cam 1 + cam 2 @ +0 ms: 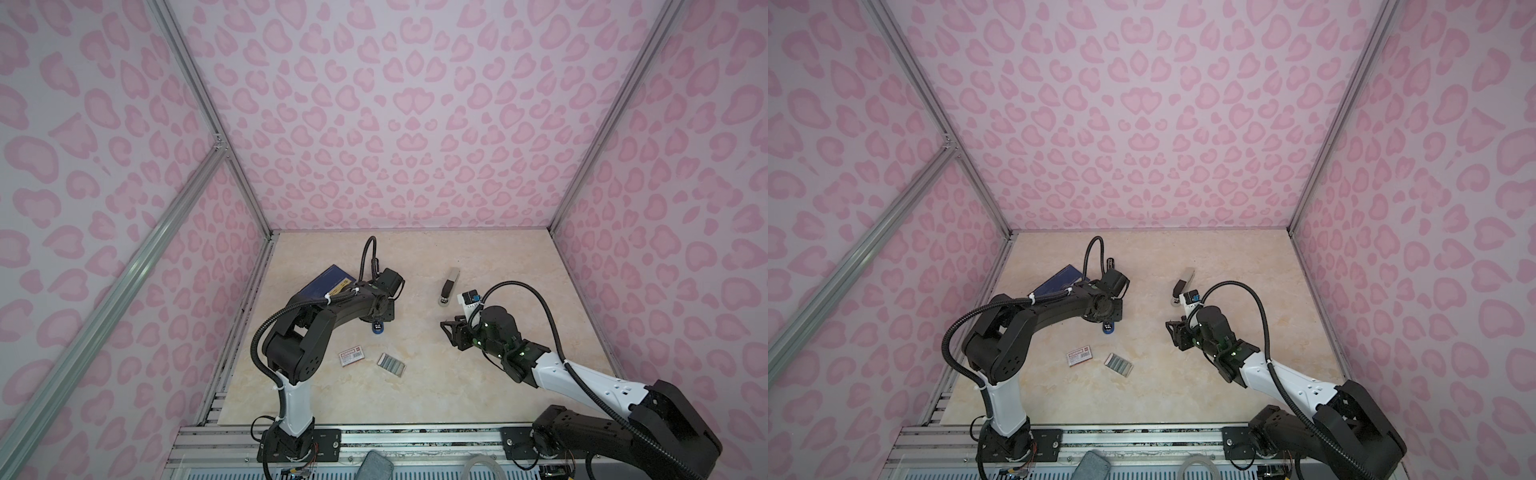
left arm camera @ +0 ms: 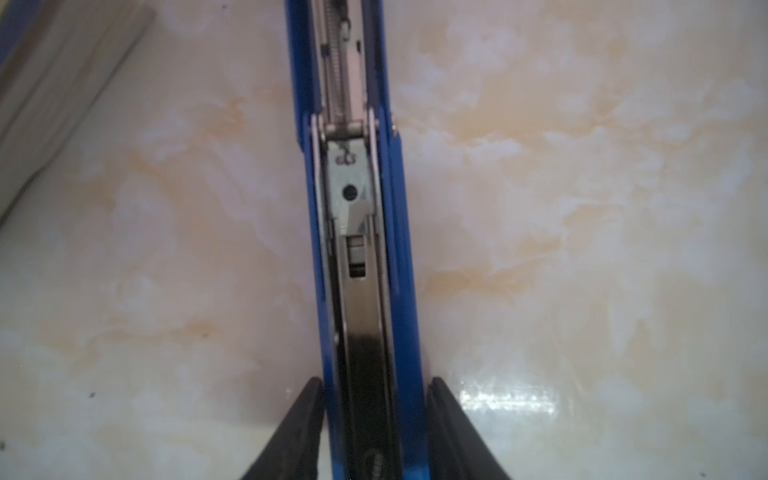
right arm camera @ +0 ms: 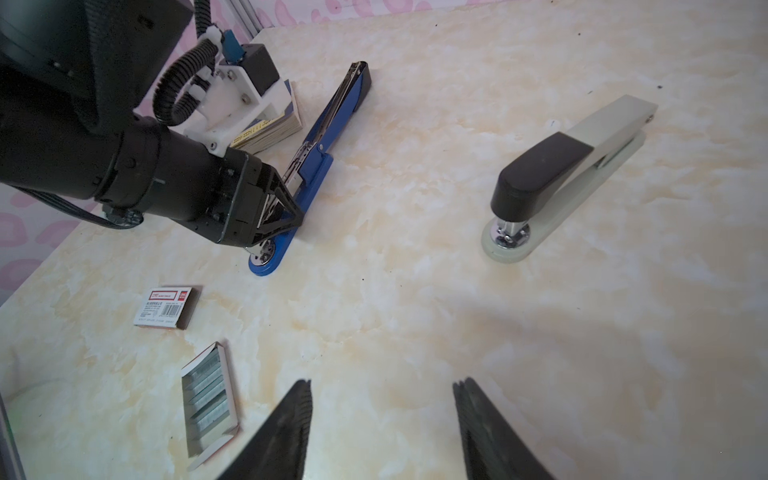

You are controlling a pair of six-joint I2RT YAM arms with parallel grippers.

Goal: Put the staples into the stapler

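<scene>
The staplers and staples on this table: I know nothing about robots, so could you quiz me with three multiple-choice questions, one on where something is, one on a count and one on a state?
1. Where is the tray of staples?
A) on the table beside its white sleeve
B) on the booklet
C) inside a stapler

2. How many staplers are there?
A) one
B) two
C) three

3. The blue stapler is:
A) shut
B) standing on end
C) opened out

Answers:
1 A: tray and sleeve lie side by side, apart.
2 B: the blue one plus a grey-and-black stapler.
3 C: its metal channel is bared in the left wrist view.
</scene>
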